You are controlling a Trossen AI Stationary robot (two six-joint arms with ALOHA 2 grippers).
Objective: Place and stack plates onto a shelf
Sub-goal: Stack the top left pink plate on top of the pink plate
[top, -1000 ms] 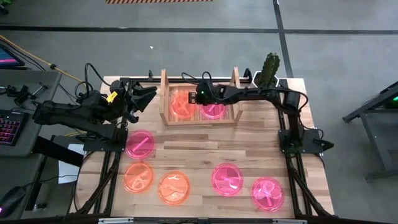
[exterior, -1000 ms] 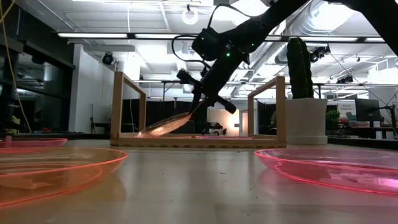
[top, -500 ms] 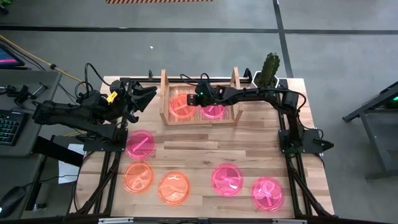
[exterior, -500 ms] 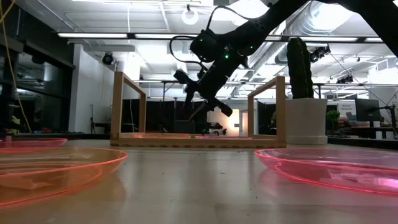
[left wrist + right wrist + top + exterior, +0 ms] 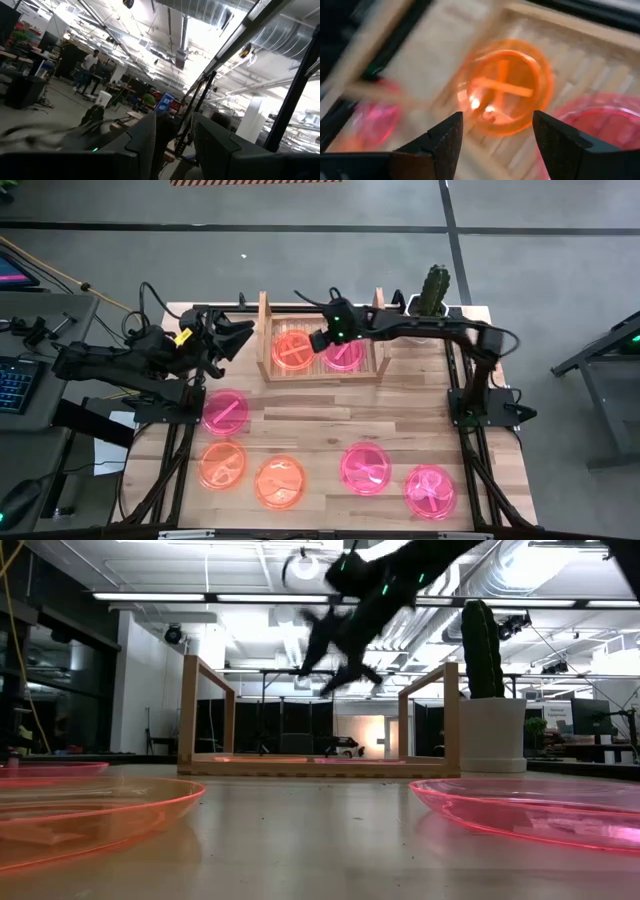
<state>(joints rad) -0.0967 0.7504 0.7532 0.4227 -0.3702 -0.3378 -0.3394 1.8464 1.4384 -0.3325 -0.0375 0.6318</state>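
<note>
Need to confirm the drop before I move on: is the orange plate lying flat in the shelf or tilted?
Flat. The orange plate lies level on the shelf slats beside a pink plate; the right pincer is open above it.

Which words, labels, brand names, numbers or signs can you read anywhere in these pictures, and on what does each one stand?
None can be read.
The orange plate on the shelf bears only a cross-shaped mark, not a letter.
The screen far off in the left wrist view is too small to read.
</note>
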